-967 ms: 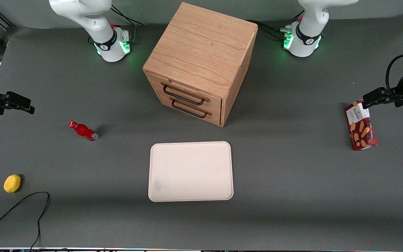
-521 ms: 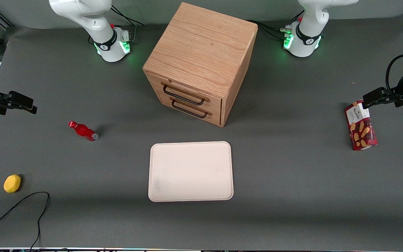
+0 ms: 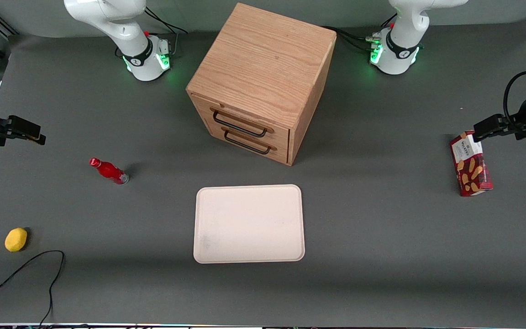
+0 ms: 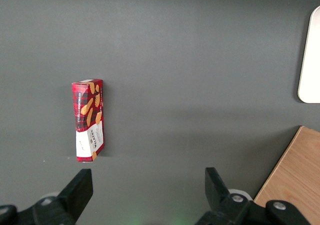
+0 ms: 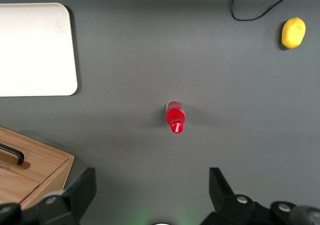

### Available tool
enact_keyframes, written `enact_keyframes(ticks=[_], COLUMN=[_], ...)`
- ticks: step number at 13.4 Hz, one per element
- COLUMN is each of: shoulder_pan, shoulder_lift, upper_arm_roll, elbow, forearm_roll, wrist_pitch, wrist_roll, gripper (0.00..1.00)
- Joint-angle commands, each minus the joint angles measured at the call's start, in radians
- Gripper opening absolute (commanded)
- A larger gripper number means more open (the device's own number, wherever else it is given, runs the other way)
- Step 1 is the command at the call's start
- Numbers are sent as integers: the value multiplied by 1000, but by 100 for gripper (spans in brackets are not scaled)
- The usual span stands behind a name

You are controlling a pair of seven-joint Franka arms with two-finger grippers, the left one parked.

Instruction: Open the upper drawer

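The oak cube cabinet [image 3: 267, 68] stands at the table's middle, far from the front camera. Its upper drawer [image 3: 244, 119] is shut, with a thin black bar handle [image 3: 239, 124]; the lower twin drawer [image 3: 249, 142] sits under it. My right gripper [image 3: 28, 132] hangs above the table at the working arm's end, well away from the cabinet. Its fingers [image 5: 82, 187] are spread wide and hold nothing. In the right wrist view my gripper [image 5: 150, 195] is over bare mat, with a corner of the cabinet [image 5: 35, 170] and a black handle end [image 5: 12, 154] showing.
A cream tray [image 3: 249, 224] lies in front of the cabinet, nearer the camera. A red bottle [image 3: 108, 171] lies between my gripper and the cabinet. A yellow lemon [image 3: 16, 239] and a black cable [image 3: 39, 269] lie near the front edge. A red biscuit box [image 3: 470, 163] lies toward the parked arm's end.
My right gripper has stayed in place. Nothing else has moved either.
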Motion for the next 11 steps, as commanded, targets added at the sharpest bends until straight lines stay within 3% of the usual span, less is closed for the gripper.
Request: enact_keyframes(ticks=[1, 4, 8, 11], shoulder_pan=[6, 6, 7, 7], shoulder_lift=[-2, -51, -223, -226], upper_arm_roll=[-9, -19, -23, -23], elbow=[-14, -138, -524, -630], forearm_roll=[14, 9, 1, -29], wrist_pitch=[-12, 71, 347, 450], wrist_roll=[-2, -11, -46, -48], gripper=[100, 100, 100, 100])
